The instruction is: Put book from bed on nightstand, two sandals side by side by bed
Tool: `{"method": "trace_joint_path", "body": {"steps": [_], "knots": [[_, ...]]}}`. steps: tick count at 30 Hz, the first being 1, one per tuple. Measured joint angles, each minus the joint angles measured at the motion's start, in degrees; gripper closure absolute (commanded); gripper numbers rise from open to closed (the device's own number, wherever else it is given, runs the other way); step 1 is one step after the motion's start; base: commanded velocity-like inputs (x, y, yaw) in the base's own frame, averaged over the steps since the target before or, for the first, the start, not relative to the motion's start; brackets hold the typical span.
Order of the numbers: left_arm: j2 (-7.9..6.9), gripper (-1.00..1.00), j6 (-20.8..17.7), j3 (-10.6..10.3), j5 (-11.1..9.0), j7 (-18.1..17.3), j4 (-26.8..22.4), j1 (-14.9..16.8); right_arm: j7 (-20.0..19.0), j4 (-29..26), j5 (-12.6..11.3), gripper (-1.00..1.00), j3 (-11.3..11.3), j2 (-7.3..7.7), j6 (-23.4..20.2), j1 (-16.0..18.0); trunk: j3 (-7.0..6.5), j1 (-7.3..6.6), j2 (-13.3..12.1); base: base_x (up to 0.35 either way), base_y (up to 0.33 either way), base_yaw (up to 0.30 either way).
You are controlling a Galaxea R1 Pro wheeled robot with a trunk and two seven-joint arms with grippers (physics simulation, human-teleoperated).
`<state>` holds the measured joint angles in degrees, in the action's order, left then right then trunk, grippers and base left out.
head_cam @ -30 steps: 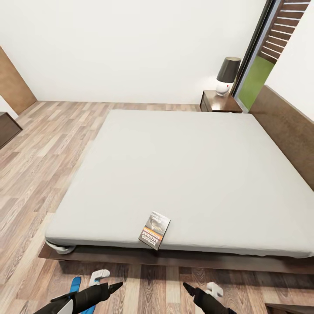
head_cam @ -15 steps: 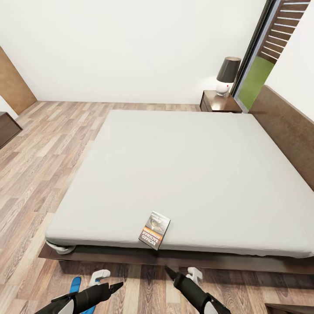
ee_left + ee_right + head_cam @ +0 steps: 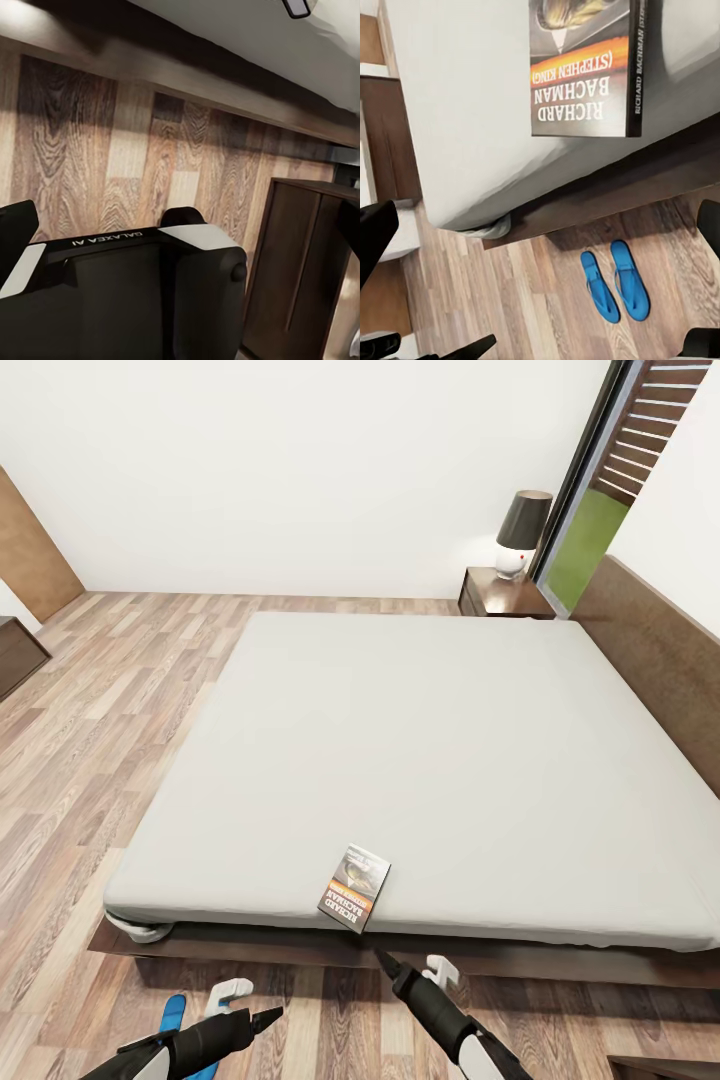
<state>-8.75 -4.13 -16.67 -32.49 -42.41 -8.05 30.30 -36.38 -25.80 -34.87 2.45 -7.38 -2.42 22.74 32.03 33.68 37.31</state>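
Observation:
The book [image 3: 354, 887] lies flat at the near edge of the bed [image 3: 430, 760], its dark cover with orange band facing up. The right wrist view shows the book [image 3: 585, 67] overhanging the mattress edge. My right gripper [image 3: 408, 964] is open, just below and in front of the book, over the floor. My left gripper [image 3: 250, 1003] is open low at the left, over a blue sandal [image 3: 172, 1015] that my arm partly hides. Two sandals [image 3: 615, 289] lie side by side on the floor by the bed frame. A nightstand [image 3: 500, 592] stands at the bed's far side.
A lamp [image 3: 522, 530] stands on the far nightstand. A second dark nightstand [image 3: 665, 1068] is at my near right, also in the left wrist view [image 3: 300, 262]. The headboard [image 3: 660, 650] runs along the right. Wood floor [image 3: 90, 760] lies open at the left.
My right arm has swung left and forward, ending just below the book. The left arm, book and sandals have not moved.

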Motion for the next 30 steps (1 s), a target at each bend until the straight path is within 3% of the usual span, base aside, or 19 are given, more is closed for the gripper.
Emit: {"method": "trace_joint_path", "body": {"steps": [18, 22, 25, 30], "knots": [[1.70, -1.00, 0.0, 0.0, 0.1, 0.2, 0.0, 0.0, -7.3, -0.2, -0.3, -1.00, -0.1, 0.26, -1.8, 0.0, 0.00, 0.00, 0.0, 0.000, 0.000, 0.000], [1.86, -1.00, 0.0, -0.1, 0.1, 0.3, 0.0, 0.0, -16.0, -0.1, -0.3, -1.00, -0.1, 0.32, -3.3, 0.0, 0.00, 0.00, 0.0, 0.000, 0.000, 0.000], [2.01, -1.00, 0.0, 0.0, 0.1, 0.3, 0.0, 0.0, -19.7, -0.1, -0.4, -1.00, -0.1, 0.36, -6.1, 0.0, 0.00, 0.00, 0.0, 0.000, 0.000, 0.000], [2.09, -1.00, 0.0, 0.0, 0.1, 0.3, 0.0, 0.0, -21.7, -0.1, -0.4, -1.00, 0.0, 0.39, -9.0, 0.0, 0.00, 0.00, 0.0, 0.000, 0.000, 0.000]]}}
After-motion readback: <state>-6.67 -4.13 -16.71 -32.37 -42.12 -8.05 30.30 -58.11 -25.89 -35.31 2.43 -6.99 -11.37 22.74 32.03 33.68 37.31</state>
